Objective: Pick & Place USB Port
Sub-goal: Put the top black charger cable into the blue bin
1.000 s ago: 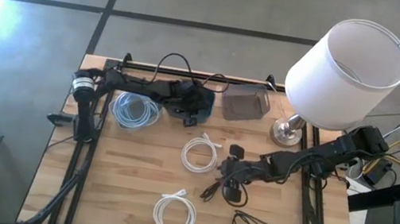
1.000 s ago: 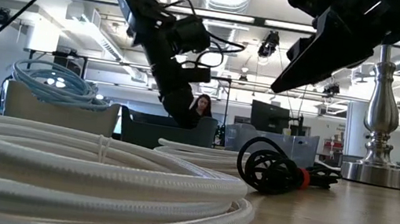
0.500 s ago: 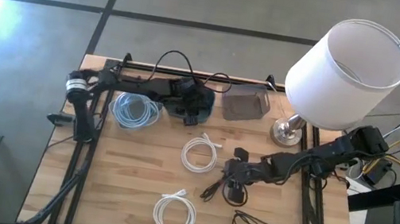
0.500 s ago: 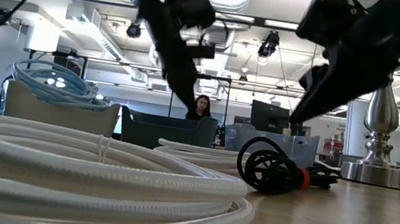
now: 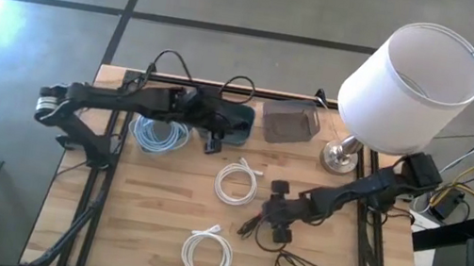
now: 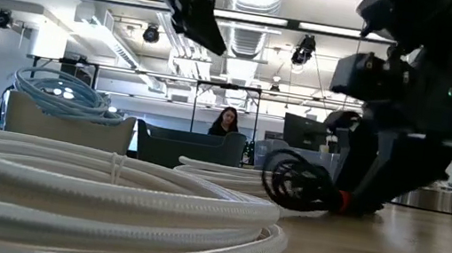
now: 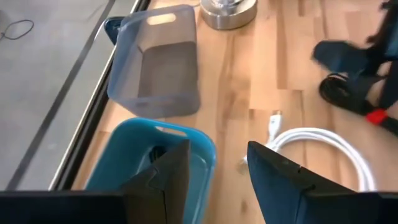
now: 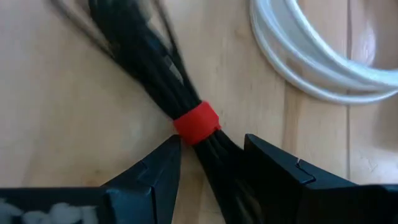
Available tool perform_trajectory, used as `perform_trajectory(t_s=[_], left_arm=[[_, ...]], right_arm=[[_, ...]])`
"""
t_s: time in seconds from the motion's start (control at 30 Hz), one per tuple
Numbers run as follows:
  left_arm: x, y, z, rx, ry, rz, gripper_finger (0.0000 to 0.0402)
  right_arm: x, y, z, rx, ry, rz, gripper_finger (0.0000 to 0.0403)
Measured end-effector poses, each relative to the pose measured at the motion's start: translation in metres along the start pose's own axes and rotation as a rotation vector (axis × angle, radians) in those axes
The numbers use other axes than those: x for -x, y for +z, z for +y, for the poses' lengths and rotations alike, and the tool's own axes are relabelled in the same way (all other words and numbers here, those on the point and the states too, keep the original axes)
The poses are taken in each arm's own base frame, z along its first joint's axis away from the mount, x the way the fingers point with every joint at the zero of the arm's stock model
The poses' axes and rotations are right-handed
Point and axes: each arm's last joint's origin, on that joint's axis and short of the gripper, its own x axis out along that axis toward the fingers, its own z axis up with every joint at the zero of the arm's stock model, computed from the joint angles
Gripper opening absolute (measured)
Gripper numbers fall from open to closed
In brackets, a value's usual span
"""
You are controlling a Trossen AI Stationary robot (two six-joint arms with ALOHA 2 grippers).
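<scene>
Glare burns floor left of table point(image 5: 165, 227) in high view. Low view: ceiling lights bright, near white cable point(image 6: 99, 193) soft, right gripper point(image 6: 379, 181) motion-blurred.

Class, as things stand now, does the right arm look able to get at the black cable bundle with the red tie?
Probably yes: the right gripper is open, its fingers either side of the black cable bundle just below the red tie, with nothing between.

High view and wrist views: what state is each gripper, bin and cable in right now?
Left gripper: open, empty, above the blue bin.
Right gripper: open, fingers astride the black cable bundle.
Black cable bundle: coiled, bound by a red tie.
Grey bin: upright, looks empty.
White cable: coiled, on the table.
</scene>
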Motion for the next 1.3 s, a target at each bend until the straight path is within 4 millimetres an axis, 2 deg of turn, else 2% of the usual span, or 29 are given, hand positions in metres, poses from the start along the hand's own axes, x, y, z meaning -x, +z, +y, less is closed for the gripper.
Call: perform_trajectory(t_s=[0.13,0.27,0.37,0.57,0.67,0.87,1.03,1.3], left_arm=[[0.006,-0.008,-0.004,0.011,-0.009,-0.006,0.0163],[0.004,-0.017,-0.007,0.041,-0.018,0.006,0.0163],[-0.002,-0.024,-0.012,0.079,-0.094,0.017,0.0163],[-0.021,-0.036,-0.032,0.191,-0.386,-0.058,0.0163],[-0.027,-0.041,-0.042,0.225,-0.451,-0.077,0.0163],[-0.029,-0.045,-0.057,0.18,-0.487,-0.098,0.0163],[-0.026,-0.042,-0.07,0.113,-0.52,-0.138,0.0163],[-0.022,-0.042,-0.092,0.042,-0.498,-0.155,0.0163]], right_arm=[[-0.008,-0.001,0.001,-0.008,-0.007,0.026,0.017],[-0.008,-0.001,0.002,-0.018,0.01,0.041,0.0153],[-0.006,-0.001,0.002,-0.04,0.038,0.042,0.0122],[-0.002,0.0,0.002,-0.074,0.047,0.035,0.004],[0.002,0.003,0.002,-0.099,0.052,0.033,0.0025],[0.015,0.033,0.003,-0.127,0.049,-0.053,0.0034],[0.014,0.055,-0.006,-0.188,-0.064,-0.114,0.0036],[0.011,0.089,-0.018,-0.29,-0.092,-0.183,0.0037]])
